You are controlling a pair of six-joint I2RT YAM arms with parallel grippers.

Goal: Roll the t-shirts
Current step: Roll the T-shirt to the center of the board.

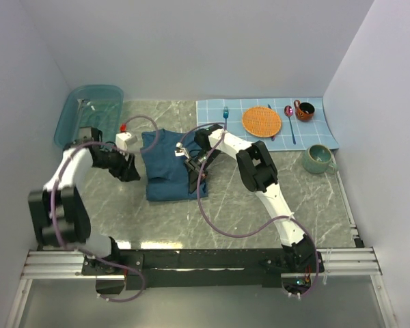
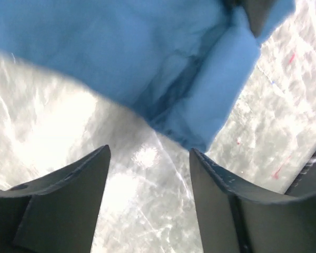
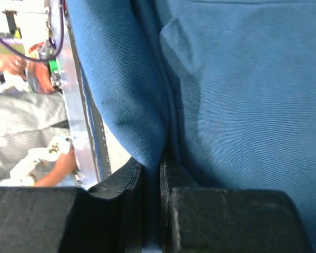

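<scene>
A dark teal-blue t-shirt (image 1: pixel 167 167) lies folded on the marble table at centre. My right gripper (image 1: pixel 193 174) is at its right edge, shut on a fold of the cloth; the right wrist view shows the t-shirt (image 3: pixel 242 89) pinched between the closed jaws (image 3: pixel 151 174). My left gripper (image 1: pixel 131 169) sits just left of the shirt, open and empty. The left wrist view shows the shirt (image 2: pixel 147 58) beyond the spread fingers (image 2: pixel 150 174), over bare marble.
A see-through teal tub (image 1: pixel 89 113) stands at the back left. A light blue placemat (image 1: pixel 321 126) at the back right carries an orange plate (image 1: pixel 261 121), fork, spoon and brown mug (image 1: pixel 304 110). A green mug (image 1: pixel 319 158) stands beside it.
</scene>
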